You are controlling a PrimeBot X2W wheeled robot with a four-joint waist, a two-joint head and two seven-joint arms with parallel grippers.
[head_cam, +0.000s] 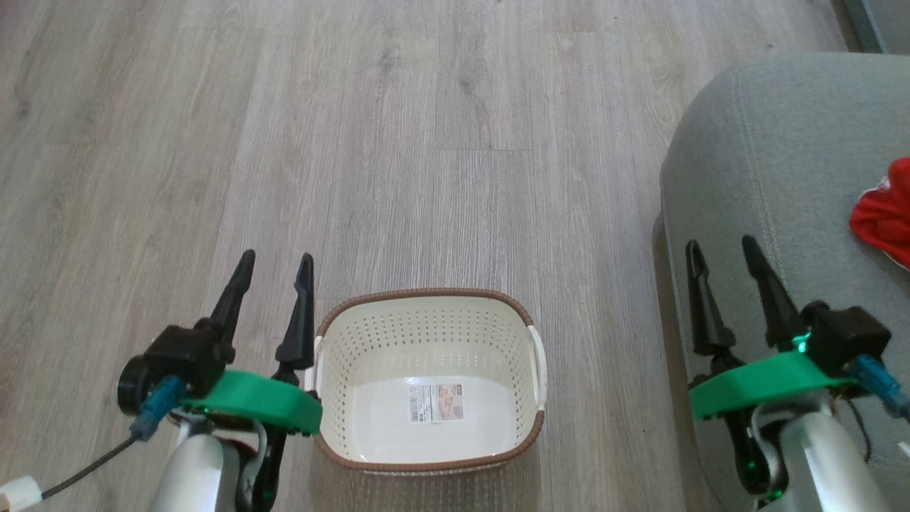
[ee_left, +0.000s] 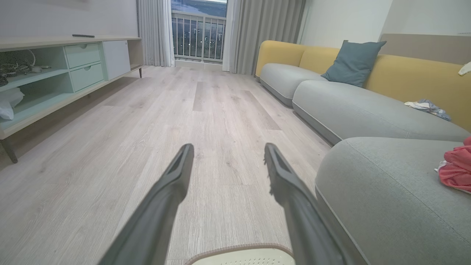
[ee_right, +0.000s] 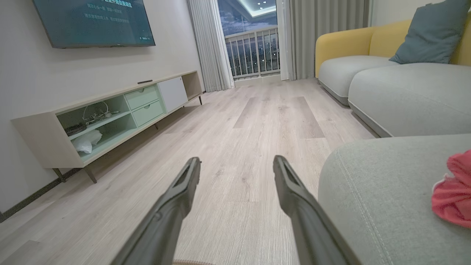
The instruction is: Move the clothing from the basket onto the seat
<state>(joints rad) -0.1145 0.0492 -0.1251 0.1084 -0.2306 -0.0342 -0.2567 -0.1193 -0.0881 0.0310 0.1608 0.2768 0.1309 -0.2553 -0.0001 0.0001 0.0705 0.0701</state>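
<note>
The cream basket (head_cam: 429, 334) with a brown rim stands on the wood floor at the bottom middle of the head view, holding nothing but a label on its base; its rim (ee_left: 243, 250) peeks into the left wrist view. The red clothing (head_cam: 885, 213) lies on the grey-green seat (head_cam: 775, 163) at the right edge, also seen as clothing (ee_left: 456, 169) on the seat (ee_left: 382, 191) and clothing (ee_right: 452, 195) on the seat (ee_right: 386, 191). My left gripper (head_cam: 277, 267) hangs open just left of the basket. My right gripper (head_cam: 724, 252) is open over the seat's near corner, left of the clothing.
A long sofa with grey cushions (ee_left: 364, 110), yellow back and a blue pillow (ee_left: 351, 60) runs along the right. A low TV cabinet (ee_right: 110, 114) lines the left wall under a screen (ee_right: 92, 22). Curtains and a balcony door (ee_left: 198, 35) stand far ahead. Wood floor (head_cam: 398, 142) spreads between.
</note>
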